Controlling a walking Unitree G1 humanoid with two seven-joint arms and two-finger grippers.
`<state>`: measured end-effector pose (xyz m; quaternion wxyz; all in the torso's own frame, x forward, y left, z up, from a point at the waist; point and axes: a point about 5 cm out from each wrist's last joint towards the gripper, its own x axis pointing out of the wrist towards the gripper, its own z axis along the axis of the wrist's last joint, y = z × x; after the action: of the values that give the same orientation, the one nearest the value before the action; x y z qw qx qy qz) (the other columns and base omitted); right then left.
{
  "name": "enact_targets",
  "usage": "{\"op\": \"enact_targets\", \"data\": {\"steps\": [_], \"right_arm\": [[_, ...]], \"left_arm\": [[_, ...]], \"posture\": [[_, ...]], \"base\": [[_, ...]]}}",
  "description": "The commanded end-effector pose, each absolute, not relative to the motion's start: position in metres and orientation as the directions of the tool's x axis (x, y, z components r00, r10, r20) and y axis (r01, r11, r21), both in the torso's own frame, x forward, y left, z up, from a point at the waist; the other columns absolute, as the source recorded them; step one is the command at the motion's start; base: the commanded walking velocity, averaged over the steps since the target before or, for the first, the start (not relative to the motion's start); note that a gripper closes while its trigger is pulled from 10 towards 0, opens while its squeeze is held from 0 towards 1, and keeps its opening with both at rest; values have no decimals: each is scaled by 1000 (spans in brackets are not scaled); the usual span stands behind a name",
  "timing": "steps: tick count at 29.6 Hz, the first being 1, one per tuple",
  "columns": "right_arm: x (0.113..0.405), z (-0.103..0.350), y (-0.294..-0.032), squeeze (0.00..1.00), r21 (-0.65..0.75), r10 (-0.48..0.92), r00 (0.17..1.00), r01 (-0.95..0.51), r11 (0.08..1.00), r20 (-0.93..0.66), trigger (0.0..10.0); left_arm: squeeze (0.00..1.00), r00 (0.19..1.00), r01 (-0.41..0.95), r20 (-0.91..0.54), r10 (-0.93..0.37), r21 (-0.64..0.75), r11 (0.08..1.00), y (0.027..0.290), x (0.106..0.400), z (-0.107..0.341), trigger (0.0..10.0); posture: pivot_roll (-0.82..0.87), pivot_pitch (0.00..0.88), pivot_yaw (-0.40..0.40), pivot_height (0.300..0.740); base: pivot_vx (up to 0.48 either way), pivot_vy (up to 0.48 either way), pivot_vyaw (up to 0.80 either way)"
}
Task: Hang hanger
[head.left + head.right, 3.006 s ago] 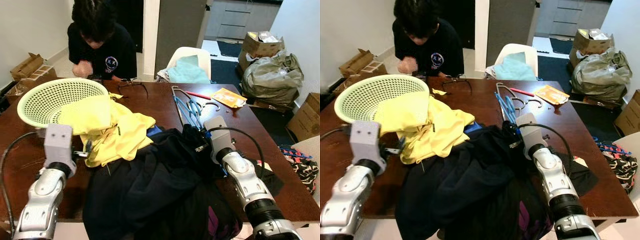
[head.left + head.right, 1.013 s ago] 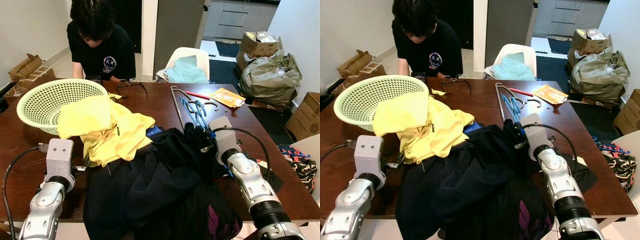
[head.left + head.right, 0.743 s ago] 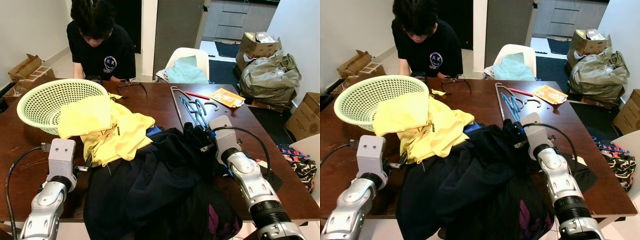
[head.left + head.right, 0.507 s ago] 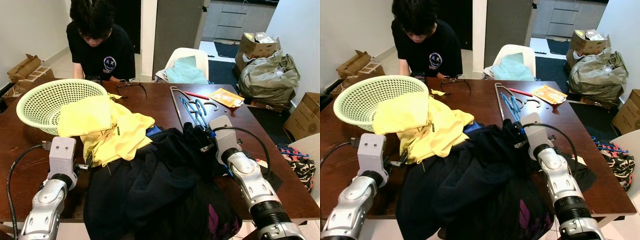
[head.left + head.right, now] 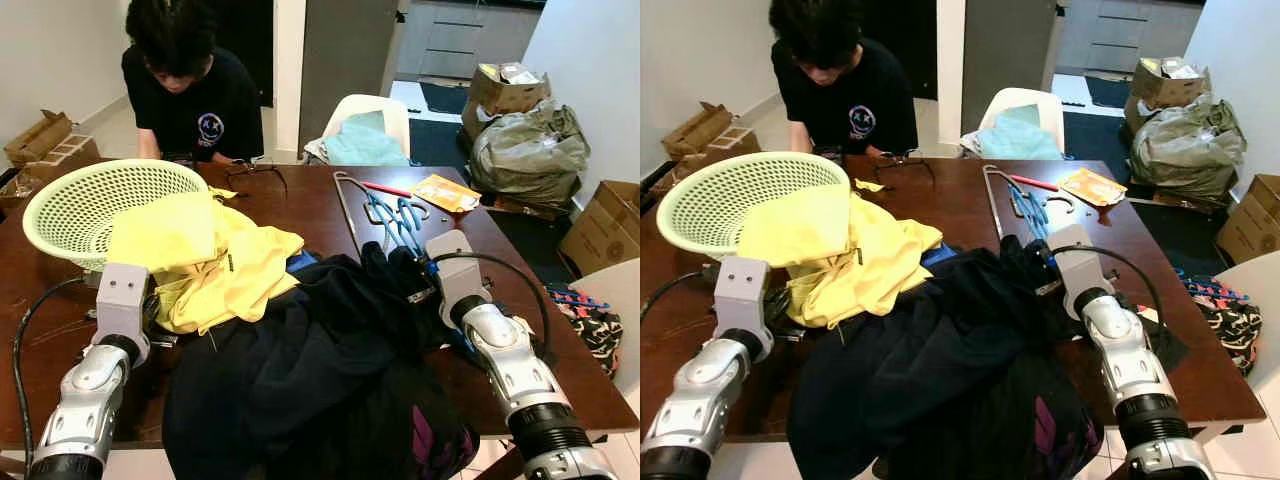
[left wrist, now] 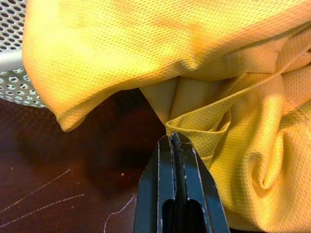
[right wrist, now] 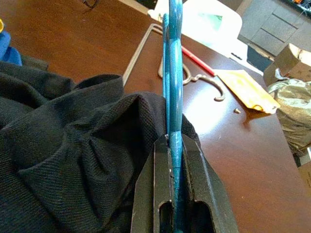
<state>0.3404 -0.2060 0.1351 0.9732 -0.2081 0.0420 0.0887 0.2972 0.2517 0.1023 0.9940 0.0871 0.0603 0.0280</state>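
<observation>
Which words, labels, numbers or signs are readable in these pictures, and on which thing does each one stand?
No text can be read.
Person's black shirt: a round pale print, too small to read.
Orange packet: print too blurred to read.
Cardboard box: no readable label.

We find the lower part of the blue hanger (image 7: 173,97) buried under the black garment (image 5: 330,370), and its near end is covered by the closed fingers of the right end effector (image 7: 175,145). The left end effector (image 6: 175,145) tip is concealed in both eye views behind its wrist housing and the yellow shirt (image 5: 215,260), and the shirt also covers one side of the green basket (image 5: 70,205). The garment's lower hem runs past the worktop (image 5: 300,205) edge and out of frame.
</observation>
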Motion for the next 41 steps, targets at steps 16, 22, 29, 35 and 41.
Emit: {"op": "enact_targets", "data": {"steps": [16,22,29,35,41], "right_arm": [[338,140,-214,0,-399,121,987,-154,904,-107,10000],[338,141,-213,0,-400,125,986,-158,903,-107,10000],[338,141,-212,0,-400,127,986,-160,902,-108,10000],[339,141,-211,0,-404,137,984,-170,899,-110,10000],[338,142,-212,0,-407,134,985,-169,898,-113,10000]], "left_arm": [[1000,995,-24,-89,40,174,984,249,301,103,10000],[1000,994,-25,-106,36,104,994,242,295,99,10000],[1000,992,-17,-123,27,82,997,239,292,95,10000],[0,970,118,-222,-101,63,991,224,289,77,10000],[0,978,87,-202,-59,134,987,232,294,81,4353]], "posture": [[-43,0,-32,740],[-34,0,-35,740],[-34,0,-35,740],[-38,0,-46,740],[-40,0,-49,740]], "base": [[0,0,0],[0,0,0],[0,0,0],[0,0,0],[0,0,0]]}}
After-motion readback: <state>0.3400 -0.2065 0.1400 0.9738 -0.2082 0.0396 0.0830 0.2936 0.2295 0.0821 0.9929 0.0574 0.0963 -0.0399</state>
